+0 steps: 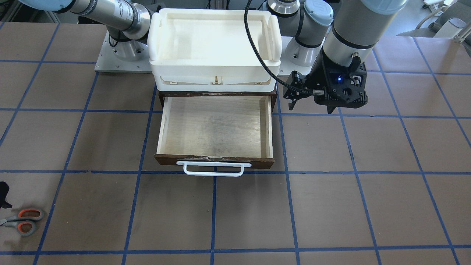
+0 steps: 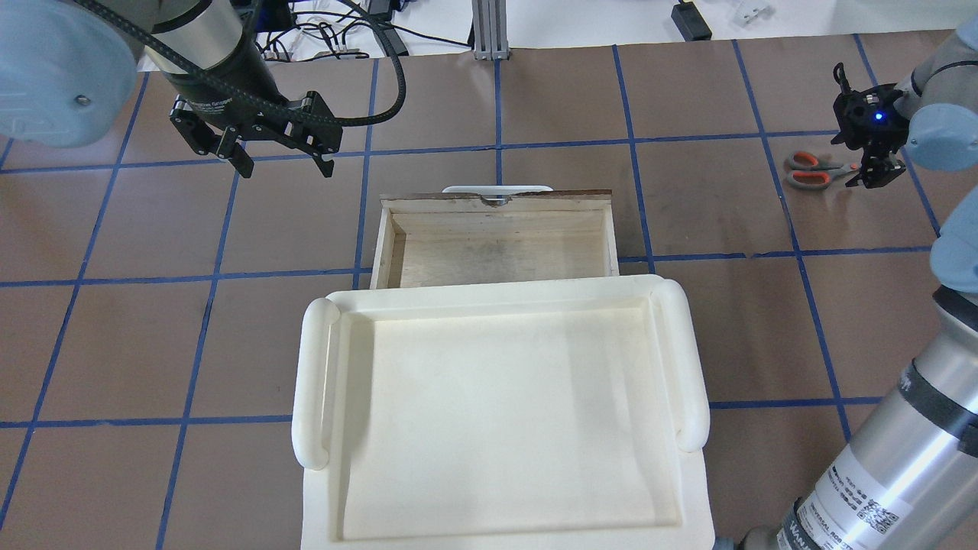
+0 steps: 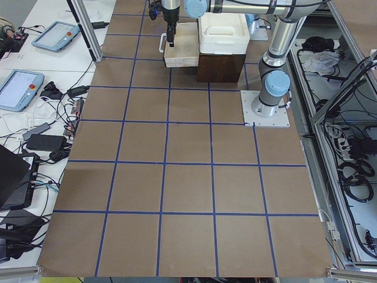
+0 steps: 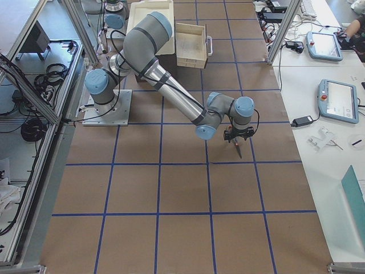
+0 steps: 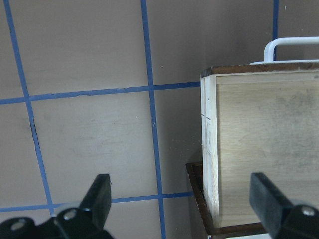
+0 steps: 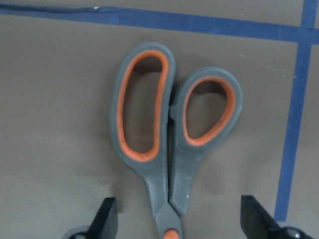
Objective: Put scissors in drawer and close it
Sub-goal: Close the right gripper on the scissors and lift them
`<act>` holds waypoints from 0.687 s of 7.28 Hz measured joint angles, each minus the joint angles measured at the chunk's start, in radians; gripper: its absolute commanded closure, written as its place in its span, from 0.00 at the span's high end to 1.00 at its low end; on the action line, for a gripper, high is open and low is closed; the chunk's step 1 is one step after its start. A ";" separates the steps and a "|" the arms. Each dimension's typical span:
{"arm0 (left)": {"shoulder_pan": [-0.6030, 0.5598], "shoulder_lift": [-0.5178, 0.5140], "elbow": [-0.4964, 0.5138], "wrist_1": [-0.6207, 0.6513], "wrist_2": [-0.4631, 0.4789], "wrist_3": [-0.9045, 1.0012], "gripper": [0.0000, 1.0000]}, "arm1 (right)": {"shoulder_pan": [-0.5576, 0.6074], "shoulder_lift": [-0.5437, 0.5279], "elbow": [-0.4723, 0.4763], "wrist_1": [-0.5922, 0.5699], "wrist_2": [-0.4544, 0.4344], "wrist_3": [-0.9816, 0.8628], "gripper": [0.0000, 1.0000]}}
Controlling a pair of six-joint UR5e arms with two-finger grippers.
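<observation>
The scissors (image 2: 811,169) lie flat on the table at the far right, closed, grey handles lined orange; they also show in the front view (image 1: 22,221). In the right wrist view the scissors (image 6: 169,134) fill the middle. My right gripper (image 6: 179,224) is open and low over them, one finger on each side of the shanks by the orange pivot; it also shows overhead (image 2: 875,174). The drawer (image 1: 213,161) is pulled out and empty, white handle (image 1: 213,169) in front. My left gripper (image 2: 286,164) is open and empty, hovering left of the drawer (image 2: 497,200).
A white plastic tray (image 2: 313,382) sits on top of the dark cabinet behind the drawer. Blue tape lines grid the brown table. The left wrist view shows the drawer's corner (image 5: 209,149) just to the right of my left gripper (image 5: 182,199).
</observation>
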 measured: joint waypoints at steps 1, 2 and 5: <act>0.001 0.000 0.000 0.000 0.000 0.000 1.00 | 0.001 0.002 0.000 0.001 0.000 0.002 0.79; 0.001 0.000 0.000 0.000 0.001 0.000 1.00 | 0.001 0.003 0.001 0.005 -0.001 0.004 0.68; 0.001 -0.001 0.000 0.000 0.000 0.000 1.00 | 0.001 0.003 0.002 0.012 -0.013 0.005 0.02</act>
